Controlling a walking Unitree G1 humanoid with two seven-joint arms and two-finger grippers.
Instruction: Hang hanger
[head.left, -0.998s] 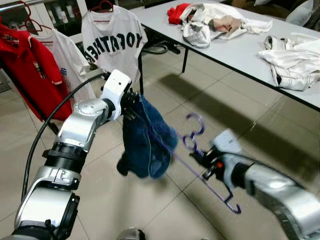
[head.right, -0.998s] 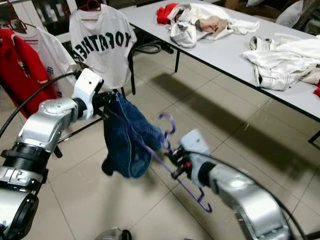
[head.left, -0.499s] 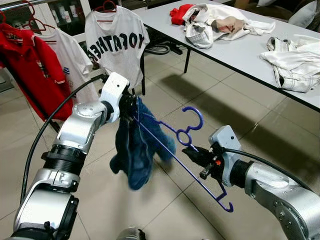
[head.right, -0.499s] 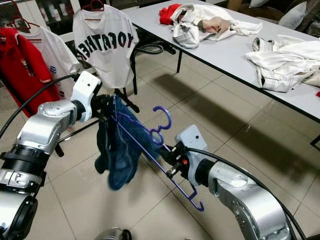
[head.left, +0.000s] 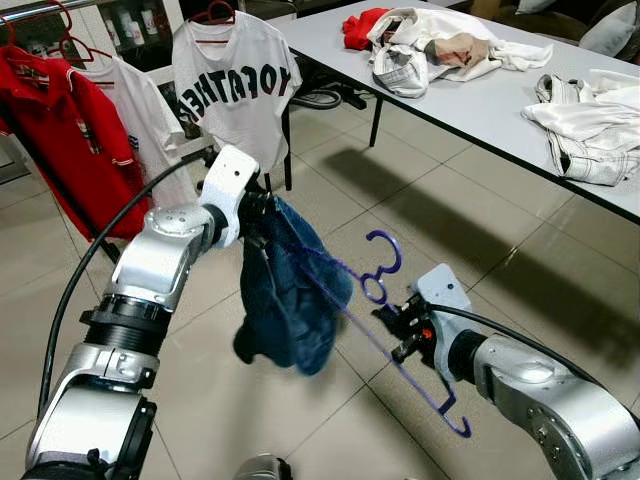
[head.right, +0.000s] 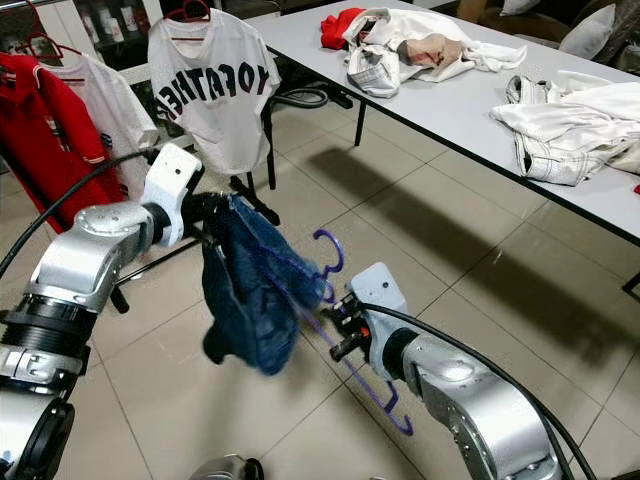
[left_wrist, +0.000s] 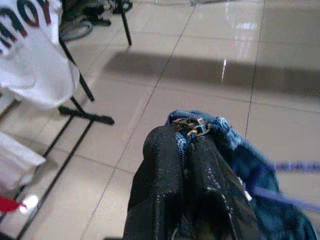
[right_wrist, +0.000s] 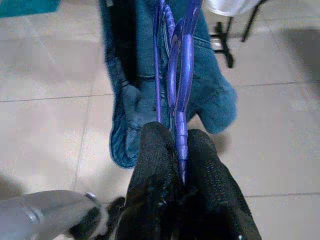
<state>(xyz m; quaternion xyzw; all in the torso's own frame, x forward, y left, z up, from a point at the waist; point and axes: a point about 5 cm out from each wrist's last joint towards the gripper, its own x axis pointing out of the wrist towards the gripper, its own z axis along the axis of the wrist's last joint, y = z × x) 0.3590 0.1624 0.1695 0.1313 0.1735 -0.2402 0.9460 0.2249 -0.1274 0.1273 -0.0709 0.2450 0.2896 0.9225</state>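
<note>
Hanger: purple hanger (head.left: 400, 340), in the air above the tiled floor (head.left: 300, 420), between the arms.
Right gripper (right_wrist: 179, 150): clamped on the hanger's neck.
Left gripper (left_wrist: 185, 150): pinching the blue denim garment (head.left: 290, 300) at its zip.
Garment: hanging from the left gripper.

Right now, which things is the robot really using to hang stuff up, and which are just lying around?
Using:
- purple hanger, pinched in the right gripper
- blue jeans, pinched in the left gripper

Just lying around:
- white jersey and red shirt, already on hangers
- heaps of clothes on the grey table
</note>
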